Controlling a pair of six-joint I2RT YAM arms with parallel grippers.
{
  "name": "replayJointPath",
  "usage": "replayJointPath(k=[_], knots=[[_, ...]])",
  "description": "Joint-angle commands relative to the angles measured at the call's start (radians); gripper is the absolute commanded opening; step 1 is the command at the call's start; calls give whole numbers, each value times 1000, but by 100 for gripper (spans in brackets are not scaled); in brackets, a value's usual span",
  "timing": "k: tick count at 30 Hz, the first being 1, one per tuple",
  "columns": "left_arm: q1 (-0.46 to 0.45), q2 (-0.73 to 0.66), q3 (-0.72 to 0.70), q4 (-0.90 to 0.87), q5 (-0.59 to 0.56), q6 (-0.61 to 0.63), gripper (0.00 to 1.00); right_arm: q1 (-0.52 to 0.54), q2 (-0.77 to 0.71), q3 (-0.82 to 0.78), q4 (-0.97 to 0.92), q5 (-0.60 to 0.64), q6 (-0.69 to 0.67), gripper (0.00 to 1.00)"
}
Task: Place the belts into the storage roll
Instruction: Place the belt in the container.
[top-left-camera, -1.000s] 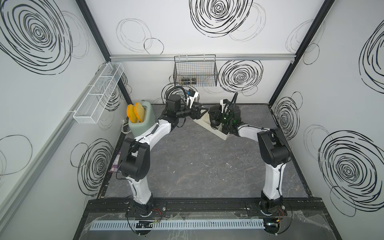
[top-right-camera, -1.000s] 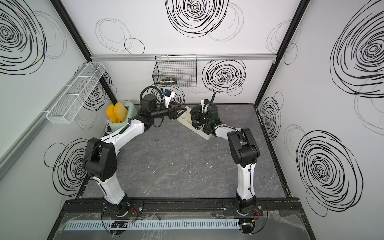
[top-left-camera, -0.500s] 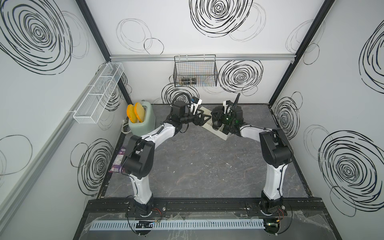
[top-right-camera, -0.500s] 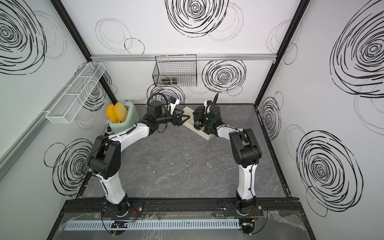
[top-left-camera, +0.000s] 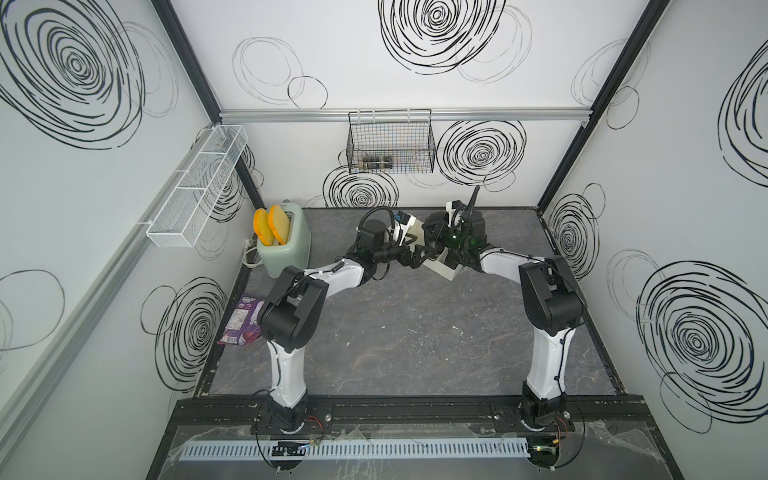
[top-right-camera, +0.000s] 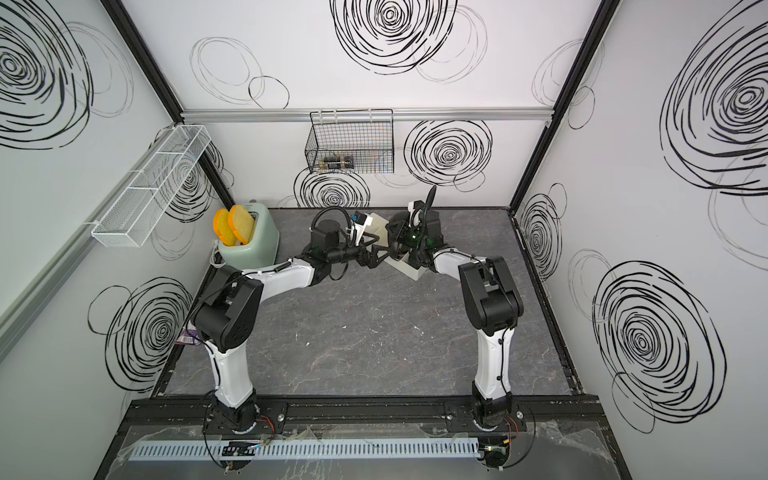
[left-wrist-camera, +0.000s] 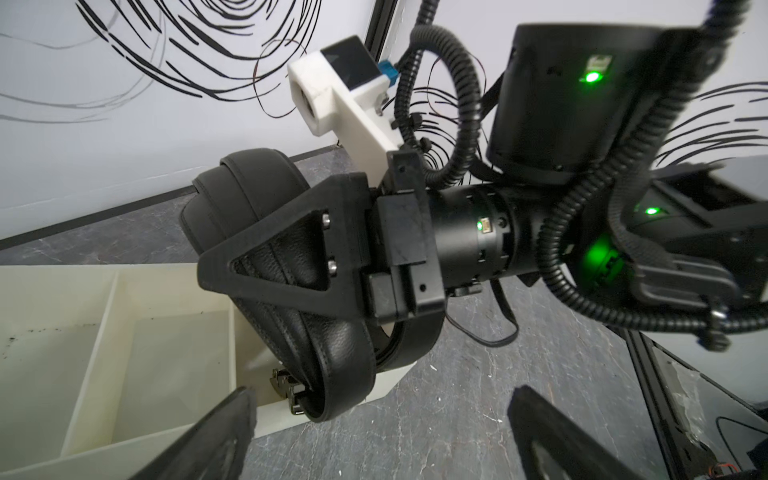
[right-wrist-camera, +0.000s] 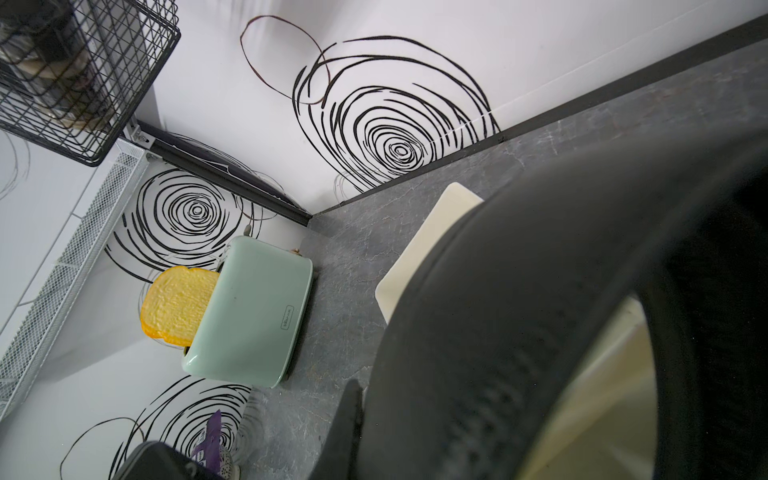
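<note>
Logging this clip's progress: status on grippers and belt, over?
Left gripper open, empty. Right gripper shut on coiled belt, at end compartment of storage roll. Nothing blocking.

White links (top-left-camera: 286, 374), black joint housings (top-left-camera: 293, 316) — ribbed black cables (left-wrist-camera: 465, 104), green LEDs (left-wrist-camera: 592, 77), white camera bracket (left-wrist-camera: 345, 112).

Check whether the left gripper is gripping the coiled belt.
No: in the left wrist view the left gripper stands wide open and empty, while the right gripper clamps the coiled belt.
</note>
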Motion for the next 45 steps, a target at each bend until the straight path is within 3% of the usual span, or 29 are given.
replayJointPath(k=[1,8,16,25,30,33,38,45], knots=[[-11,31,64,-21,-14,50,100,-2,-14,6,-63,11,-3,0],[-26,99,156,-105,-7,110,95,5,-9,20,-61,5,7,0],[-43,184,280,-184,-87,122,90,15,0,24,-67,-4,11,0],[-51,226,339,-186,-117,96,70,14,4,31,-81,-19,11,0],[-55,235,328,-186,-123,99,58,15,12,44,-104,-22,12,9],[-54,238,328,-188,-110,107,54,14,11,51,-105,-21,14,30],[-54,244,344,-209,-82,129,48,7,-2,70,-128,-15,11,48],[-53,257,382,-256,-48,166,41,-8,-27,110,-284,25,-36,56]])
